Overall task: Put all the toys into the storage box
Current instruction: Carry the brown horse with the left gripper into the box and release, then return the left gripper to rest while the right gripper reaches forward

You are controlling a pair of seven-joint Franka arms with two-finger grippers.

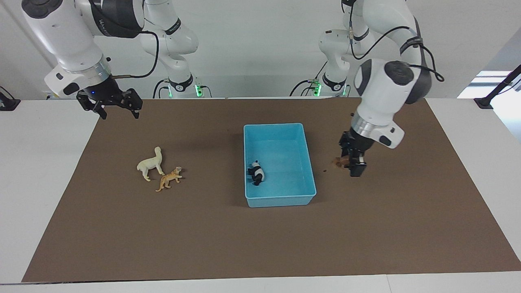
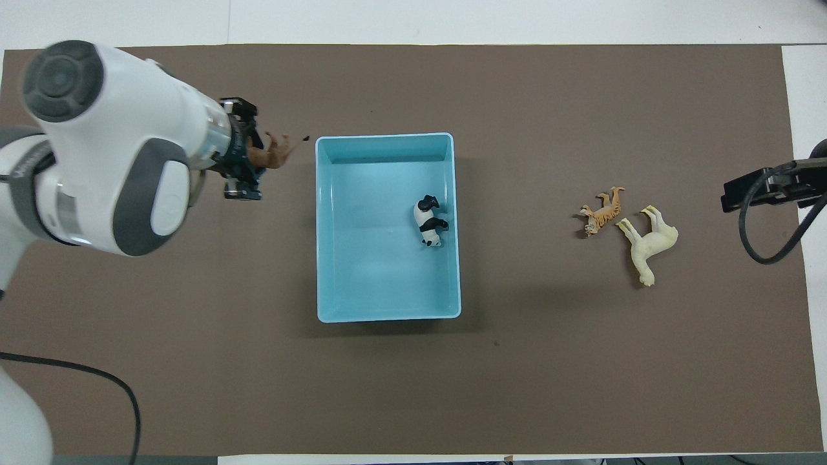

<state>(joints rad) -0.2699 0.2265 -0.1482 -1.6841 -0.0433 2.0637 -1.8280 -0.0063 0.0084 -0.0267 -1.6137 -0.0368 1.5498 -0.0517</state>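
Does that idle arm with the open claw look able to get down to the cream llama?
Probably yes. The right gripper hangs open and empty over the mat at its own end of the table. The llama lies uncovered there. Only the striped tiger lies close beside it, which might crowd the fingers.

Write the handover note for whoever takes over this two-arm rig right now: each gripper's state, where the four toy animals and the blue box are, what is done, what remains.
Left gripper: shut on the brown lion, raised over the mat beside the storage box, at the left arm's end.
Right gripper: open, empty, waiting above the mat's edge at the right arm's end.
Done: panda lies in the box.
Left: drop the lion in; then the cream llama and orange striped tiger, lying side by side on the mat toward the right arm's end.
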